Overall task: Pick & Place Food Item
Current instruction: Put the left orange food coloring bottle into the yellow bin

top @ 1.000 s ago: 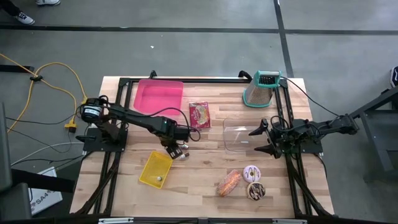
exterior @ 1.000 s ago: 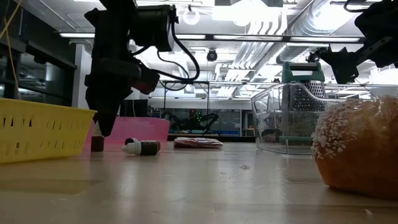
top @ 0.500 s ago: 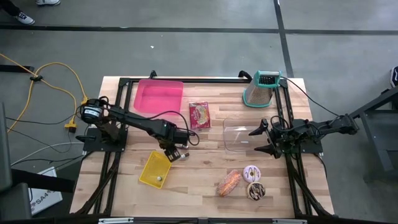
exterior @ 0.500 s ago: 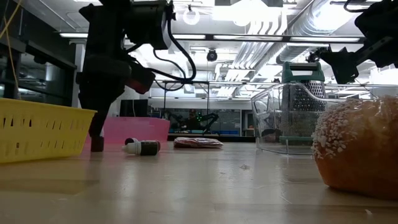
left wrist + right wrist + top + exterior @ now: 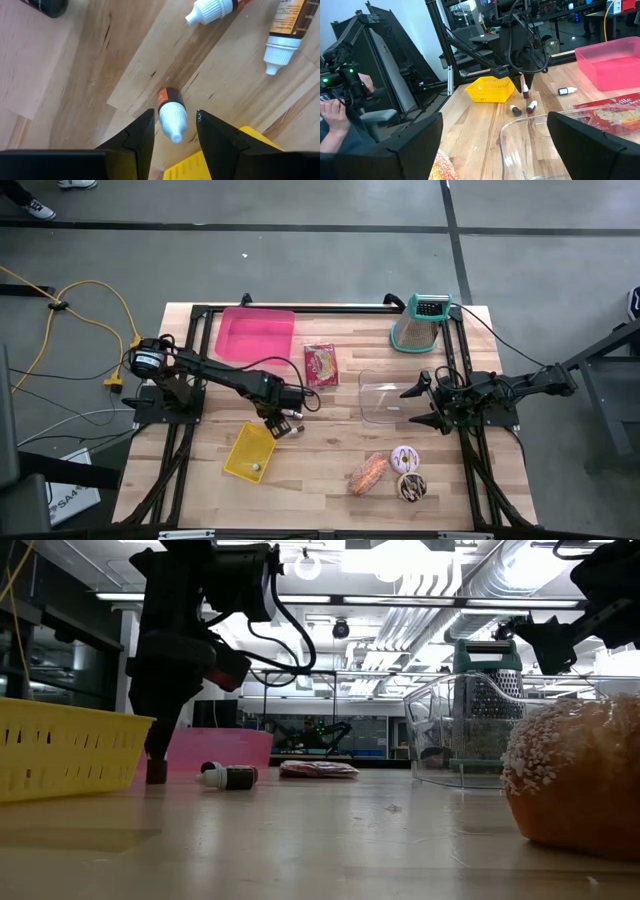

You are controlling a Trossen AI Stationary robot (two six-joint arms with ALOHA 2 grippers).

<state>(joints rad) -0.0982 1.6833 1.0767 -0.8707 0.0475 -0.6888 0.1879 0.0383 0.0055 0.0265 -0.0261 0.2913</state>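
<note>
My left gripper (image 5: 277,427) points straight down just beside the yellow basket (image 5: 250,452). It is open, with one finger on either side of a small upright bottle (image 5: 171,111) that has a white cap and a brown-orange body. A narrow gap shows on both sides. The bottle's base (image 5: 157,772) stands on the table. Two like bottles (image 5: 212,9) (image 5: 285,32) lie on their sides close by. My right gripper (image 5: 415,402) waits open and level at the table's right side. Doughnuts (image 5: 405,458) (image 5: 411,487) and a pastry (image 5: 368,473) lie near the front edge.
A pink tray (image 5: 256,334) and a red snack packet (image 5: 321,364) lie at the back. A clear container (image 5: 385,397) sits before my right gripper, with a grater (image 5: 420,323) behind it. The yellow basket holds a small item (image 5: 255,467). A seated person (image 5: 340,115) shows beyond the table.
My left gripper has shifted slightly toward the yellow basket, and its fingers now stand over the upright bottle. The bottle has stayed where it was.
</note>
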